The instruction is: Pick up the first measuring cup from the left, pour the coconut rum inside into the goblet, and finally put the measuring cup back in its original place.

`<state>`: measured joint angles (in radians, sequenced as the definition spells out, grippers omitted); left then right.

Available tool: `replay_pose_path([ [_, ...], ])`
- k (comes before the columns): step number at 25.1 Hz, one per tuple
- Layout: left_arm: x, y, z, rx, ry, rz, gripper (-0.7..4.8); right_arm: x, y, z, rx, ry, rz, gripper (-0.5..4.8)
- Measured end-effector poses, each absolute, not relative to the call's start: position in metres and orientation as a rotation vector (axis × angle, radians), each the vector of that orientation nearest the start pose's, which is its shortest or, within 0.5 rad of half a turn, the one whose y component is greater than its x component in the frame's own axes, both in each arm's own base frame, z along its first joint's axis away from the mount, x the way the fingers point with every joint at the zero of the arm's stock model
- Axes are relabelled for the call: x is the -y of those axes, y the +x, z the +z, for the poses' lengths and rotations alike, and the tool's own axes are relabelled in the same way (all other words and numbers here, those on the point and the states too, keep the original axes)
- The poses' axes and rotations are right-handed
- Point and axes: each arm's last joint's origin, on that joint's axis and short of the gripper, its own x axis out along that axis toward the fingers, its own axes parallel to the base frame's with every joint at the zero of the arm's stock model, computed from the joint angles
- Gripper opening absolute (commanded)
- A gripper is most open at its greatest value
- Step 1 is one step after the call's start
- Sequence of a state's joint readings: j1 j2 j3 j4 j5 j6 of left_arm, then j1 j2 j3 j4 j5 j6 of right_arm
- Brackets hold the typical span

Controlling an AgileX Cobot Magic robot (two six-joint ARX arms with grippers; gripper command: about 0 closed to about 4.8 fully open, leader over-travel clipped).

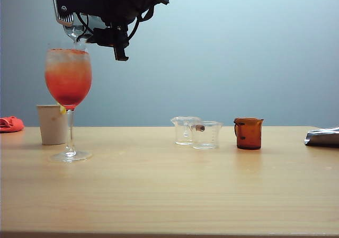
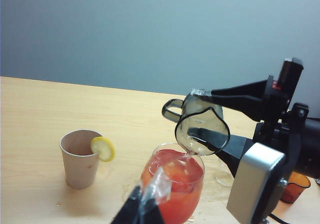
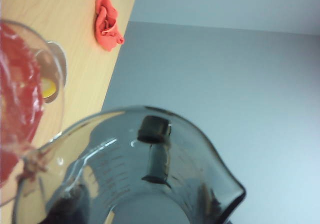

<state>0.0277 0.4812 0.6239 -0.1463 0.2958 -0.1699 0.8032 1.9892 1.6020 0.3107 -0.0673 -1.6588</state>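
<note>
My right gripper (image 2: 212,119) reaches across to the left of the table and is shut on the smoky dark-grey measuring cup (image 2: 202,126), one finger (image 2: 235,97) on each side of its wall. The cup is tipped over, its lip right above the goblet's rim. A thin clear trickle of coconut rum (image 2: 188,156) runs from the lip into the goblet (image 1: 68,79), which holds a red-orange drink. From the right wrist the cup (image 3: 140,174) fills the view beside the goblet (image 3: 17,99). My left gripper (image 2: 146,209) hangs near the goblet, dark fingers together.
A beige paper cup (image 1: 52,124) with a lemon slice (image 2: 102,148) stands just behind the goblet. Two clear measuring cups (image 1: 185,130) (image 1: 206,134) and an amber one (image 1: 248,133) stand mid-table. A red cloth (image 1: 10,124) lies far left, a silver object (image 1: 323,137) far right.
</note>
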Motion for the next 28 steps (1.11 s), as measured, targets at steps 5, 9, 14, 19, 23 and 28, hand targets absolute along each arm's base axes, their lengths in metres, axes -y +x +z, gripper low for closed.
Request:
replay_pose_path([
  [5,0.005,0.116,0.32,-0.026,-0.17,-0.267,-0.05,-0.342,0.327,0.302,0.676,-1.568,0.708,-0.02],
  [9,0.005,0.116,0.32,-0.026,-0.17,-0.267,-0.05,-0.342,0.327,0.302,0.676,-1.567,0.708,-0.02],
  [14,0.005,0.116,0.32,-0.026,-0.17,-0.267,-0.05,-0.341,0.328,0.302,0.588,-1.393,0.748,-0.01],
  [19,0.005,0.116,0.32,-0.026,-0.17,-0.267,-0.05,-0.325,0.344,0.303,0.318,-0.908,0.74,-0.01],
  [23,0.005,0.116,0.32,-0.026,-0.17,-0.267,-0.05,-0.295,0.371,0.304,0.157,-0.576,0.666,-0.02],
  [28,0.005,0.116,0.32,-0.026,-0.169,-0.267,-0.05,-0.264,0.39,0.292,0.048,-0.32,0.582,-0.02],
])
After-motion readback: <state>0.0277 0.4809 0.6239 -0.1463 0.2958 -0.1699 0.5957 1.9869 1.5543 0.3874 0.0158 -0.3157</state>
